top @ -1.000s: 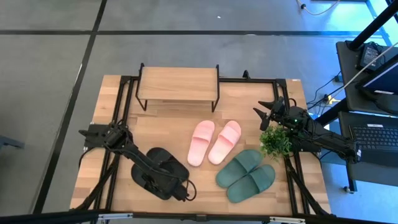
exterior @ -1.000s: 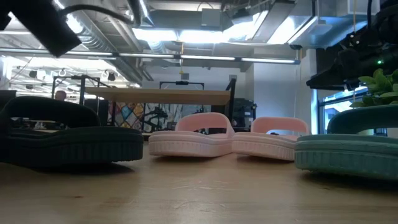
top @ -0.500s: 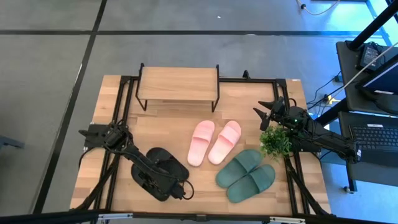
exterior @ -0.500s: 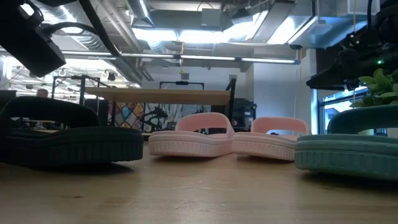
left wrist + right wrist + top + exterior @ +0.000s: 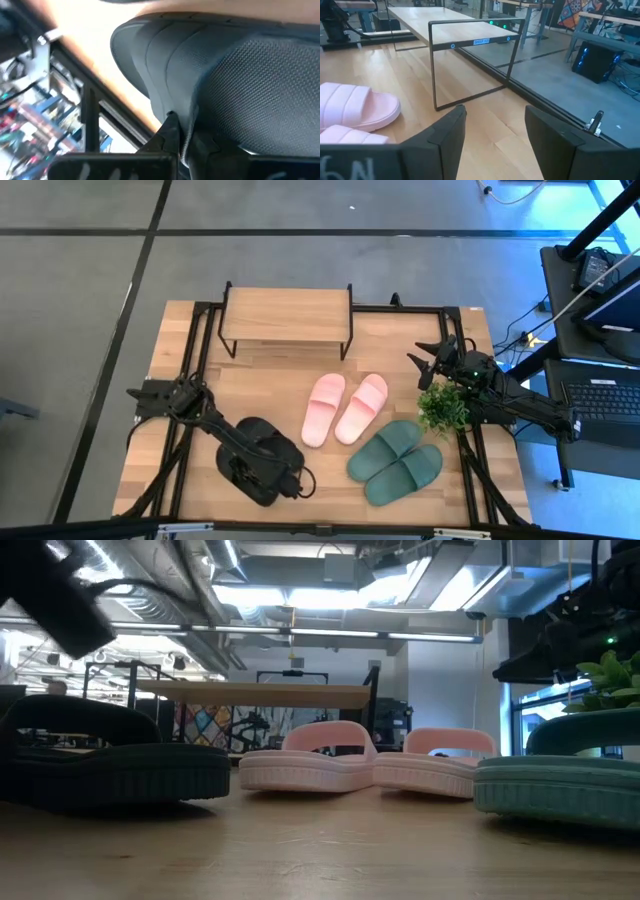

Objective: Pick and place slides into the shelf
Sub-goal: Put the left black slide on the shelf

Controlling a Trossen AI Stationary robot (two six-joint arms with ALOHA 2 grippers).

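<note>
A pair of black slides (image 5: pixel 262 442) lies at the table's near left, soles on the wood. My left gripper (image 5: pixel 265 472) is down on the nearer one and shut on it; the slide (image 5: pixel 235 75) fills the left wrist view. The pink pair (image 5: pixel 343 408) lies mid-table and the green pair (image 5: pixel 395 462) near right. The shelf (image 5: pixel 287 315) stands at the far edge on its black frame. My right gripper (image 5: pixel 495 120) waits open at the right, beside a small plant. My left gripper pinches a thin raised edge of the black slide (image 5: pixel 189 117) between its two fingers, which come from above, slanting down. Which part of the slide that edge belongs to cannot be told. The slide (image 5: pixel 110 765) rests flat on the table.
A small green plant (image 5: pixel 443 408) stands at the right edge next to my right arm. Bare wood lies between the shelf and the slides. A black metal frame (image 5: pixel 200 350) runs along the table's sides.
My left gripper has crept a little toward the table's left edge over the black slides. The nearer black slide has shifted slightly right and toward the near edge; the other slides lie where they were.
</note>
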